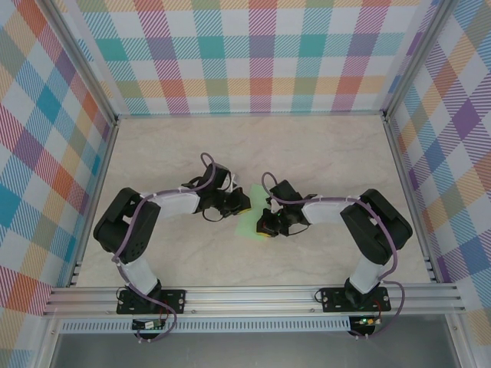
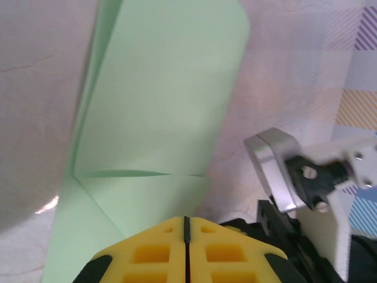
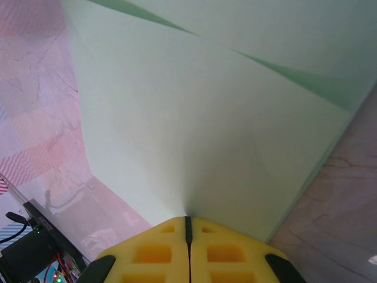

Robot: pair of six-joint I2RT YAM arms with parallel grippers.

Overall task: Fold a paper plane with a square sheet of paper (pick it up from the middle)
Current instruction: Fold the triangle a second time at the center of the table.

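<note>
Looks about midway through the folding. Paper sheet (image 1: 247, 219) not a flat square now: doubled over on itself at the centre of the surface (image 1: 322, 153), between the two claws. Left claw (image 1: 234, 204) at its 10 o'clock, right claw (image 1: 268, 225) at its 4 o'clock, both low and close against it.

From the left wrist: a long flap laid over a lower layer, its crease running from 7 o'clock up toward 12 o'clock. A thin dark slit crosses the flap's near end. Left claw clenched, yellow tips together with no gap, sitting at the sheet's near edge. Cannot tell whether pinching paper there or merely pressing on it.

From the right wrist: right claw clenched too, and here grasping the sheet, with the paper coming straight out of the seam between the tips and soft shading fanning away from that spot. Slanted folds with darker green wedges toward 11 and 2 o'clock.

Done so far, judging by the layers: at least a couple of folds, and a hold taken on the sheet. Probably left to do: pressing these creases flat, narrowing the shape to a sharp tip, closing it along a centre crease. No pointed nose or wings to be made out yet, so not a finished plane.
</note>
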